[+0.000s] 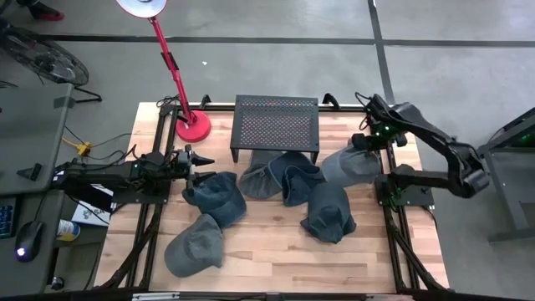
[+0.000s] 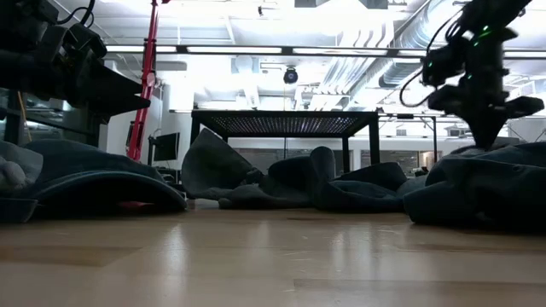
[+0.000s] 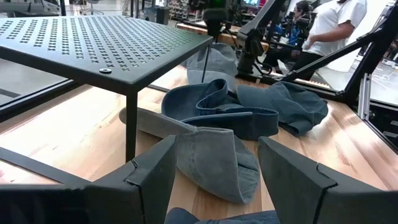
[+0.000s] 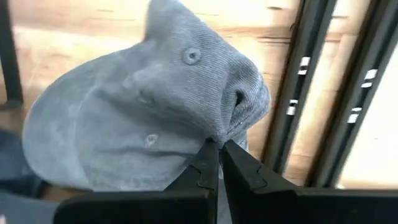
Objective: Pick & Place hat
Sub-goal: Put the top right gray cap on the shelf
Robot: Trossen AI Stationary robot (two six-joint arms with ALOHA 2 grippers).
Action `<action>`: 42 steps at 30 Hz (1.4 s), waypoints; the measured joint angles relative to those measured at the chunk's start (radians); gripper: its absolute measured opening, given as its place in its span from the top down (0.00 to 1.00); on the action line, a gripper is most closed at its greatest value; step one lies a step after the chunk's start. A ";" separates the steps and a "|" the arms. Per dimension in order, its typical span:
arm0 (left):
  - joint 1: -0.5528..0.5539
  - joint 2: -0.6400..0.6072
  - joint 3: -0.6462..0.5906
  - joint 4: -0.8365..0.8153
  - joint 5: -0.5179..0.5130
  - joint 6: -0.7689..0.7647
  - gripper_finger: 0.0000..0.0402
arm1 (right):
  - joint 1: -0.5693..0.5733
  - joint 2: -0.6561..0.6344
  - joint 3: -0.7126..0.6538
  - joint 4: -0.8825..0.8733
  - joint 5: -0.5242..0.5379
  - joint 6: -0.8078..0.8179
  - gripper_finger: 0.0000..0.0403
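The right end effector point(image 4: 219, 149) has its fingers pinched together on a fold of the grey hat point(image 4: 149, 106) at the worktop's point(image 1: 276, 259) right edge. The left end effector point(image 1: 201, 160) hovers with fingers apart over a blue hat point(image 1: 216, 195) on the left. I count six hats, no readable lettering. Behind stand one black perforated stand point(image 1: 277, 124) and one red lamp point(image 1: 175, 71).

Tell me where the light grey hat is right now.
In the high view, the light grey hat lies at the table's right, beside the black mesh stand, pinched by the right hand.
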 joint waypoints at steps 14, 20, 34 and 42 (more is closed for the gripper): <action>0.000 0.000 0.000 0.000 0.000 0.000 0.45 | -0.016 -0.092 0.291 -0.135 0.001 -0.377 1.00; 0.000 0.000 0.000 0.000 0.000 0.000 0.45 | 0.020 0.016 0.516 -0.209 -0.001 -0.529 1.00; 0.000 0.000 0.000 0.000 0.000 0.000 0.45 | 0.249 0.295 1.050 -0.349 -0.003 -0.696 1.00; 0.000 0.000 0.000 0.000 0.000 0.000 0.45 | 0.385 0.449 1.285 -0.349 -0.017 -0.730 1.00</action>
